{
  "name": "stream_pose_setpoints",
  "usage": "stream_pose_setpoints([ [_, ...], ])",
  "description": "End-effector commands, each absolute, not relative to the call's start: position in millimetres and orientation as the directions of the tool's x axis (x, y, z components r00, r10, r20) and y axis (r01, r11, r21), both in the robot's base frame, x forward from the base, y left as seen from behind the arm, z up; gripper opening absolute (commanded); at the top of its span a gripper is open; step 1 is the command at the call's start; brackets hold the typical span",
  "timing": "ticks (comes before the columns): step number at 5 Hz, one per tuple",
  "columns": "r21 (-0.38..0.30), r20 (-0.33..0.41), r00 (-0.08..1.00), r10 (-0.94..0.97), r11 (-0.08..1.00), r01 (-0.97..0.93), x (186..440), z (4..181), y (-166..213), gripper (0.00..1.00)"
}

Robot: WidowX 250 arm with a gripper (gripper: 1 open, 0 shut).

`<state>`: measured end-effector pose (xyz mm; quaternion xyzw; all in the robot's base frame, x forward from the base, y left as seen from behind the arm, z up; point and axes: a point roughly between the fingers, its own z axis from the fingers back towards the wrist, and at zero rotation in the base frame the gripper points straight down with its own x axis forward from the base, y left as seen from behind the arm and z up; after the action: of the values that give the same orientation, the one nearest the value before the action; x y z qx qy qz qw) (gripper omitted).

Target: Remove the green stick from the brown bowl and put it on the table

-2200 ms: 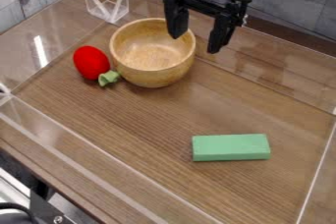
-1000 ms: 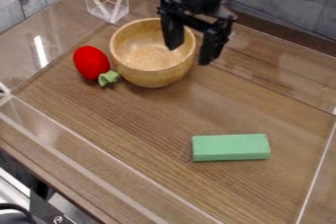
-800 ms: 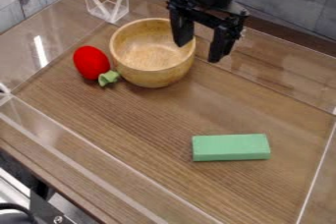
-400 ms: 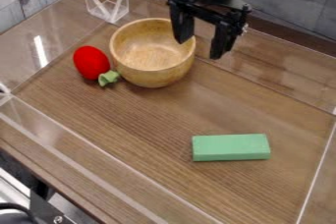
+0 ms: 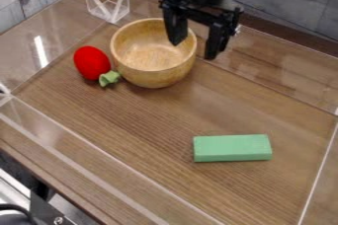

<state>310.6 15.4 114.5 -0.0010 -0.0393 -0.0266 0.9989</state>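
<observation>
The green stick [image 5: 232,148] lies flat on the table [image 5: 158,130] at the front right, well away from the bowl. The brown bowl [image 5: 153,53] stands at the back middle, and I see nothing inside it. My gripper [image 5: 197,39] hangs over the bowl's right rim, fingers pointing down and spread apart. It is open and holds nothing.
A red fruit toy [image 5: 91,62] with a small green leaf lies just left of the bowl. A clear folded stand [image 5: 106,5] sits at the back left. Low clear acrylic walls [image 5: 321,170] edge the tabletop.
The gripper has shifted slightly left and right above the bowl's right rim and stays open. The green stick and the bowl have not moved.
</observation>
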Motion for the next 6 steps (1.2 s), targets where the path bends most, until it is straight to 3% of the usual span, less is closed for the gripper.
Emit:
stream_pose_setpoints([
  [1, 0.021, 0.158, 0.984, -0.088, 0.996, 0.086, 309.2, 142.8, 20.7, 1.00],
  [3, 0.018, 0.154, 0.978, -0.143, 0.990, 0.141, 337.0, 139.1, -10.1, 1.00],
  [5, 0.029, 0.168, 0.985, -0.036, 0.999, 0.032, 320.1, 124.6, 5.2, 1.00],
  [6, 0.029, 0.199, 0.974, -0.111, 0.994, 0.107, 323.1, 137.5, 9.7, 1.00],
])
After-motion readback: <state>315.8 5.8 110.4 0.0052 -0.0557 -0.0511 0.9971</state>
